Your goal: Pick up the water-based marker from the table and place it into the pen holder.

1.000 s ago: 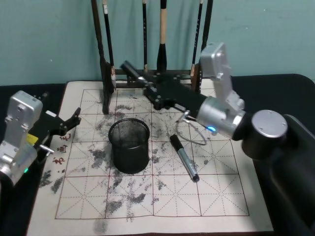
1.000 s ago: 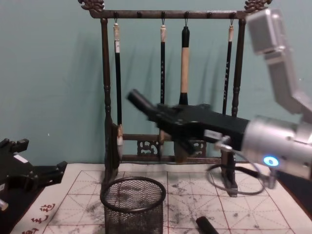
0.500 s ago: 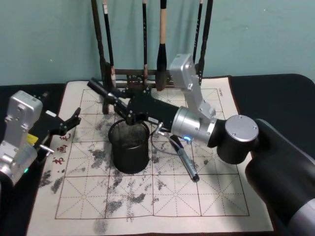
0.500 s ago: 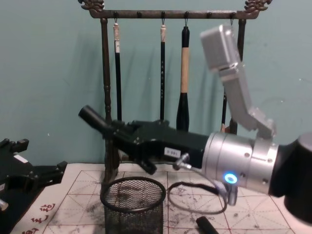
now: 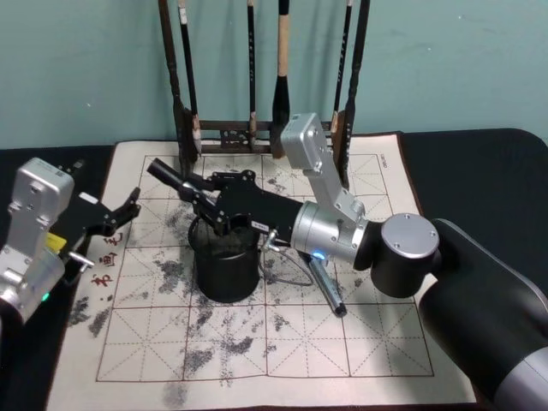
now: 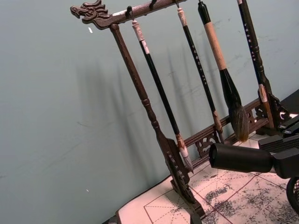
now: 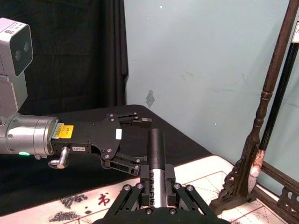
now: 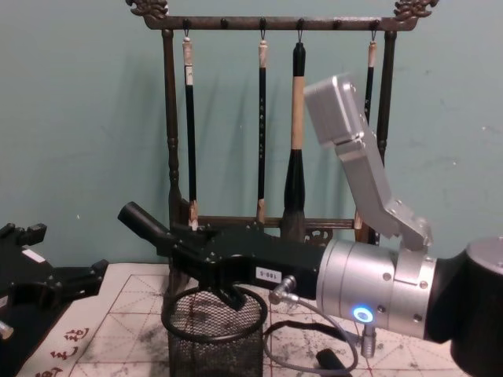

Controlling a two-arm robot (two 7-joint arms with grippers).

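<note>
- Right pincer [image 5: 216, 205] is pinched on the water-based marker [image 5: 174, 181], just above the mouth of the pen holder [image 5: 224, 276].
- The marker is tilted: its black cap end points up and toward the robot's left, past the holder's rim. Its other end is hidden inside the pincer.
- The pen holder stands upright on the ink-stained grid mat [image 5: 342, 342] on the black bench [image 5: 479, 171].
- A second marker [image 5: 326, 289] lies flat on the mat, right of the holder and apart from it.
- Left pincer [image 5: 127, 214] sits at the mat's left edge, fingers spread, holding nothing.
- Brush rack [image 8: 169, 118] with 4 hanging brushes stands behind the holder.
</note>
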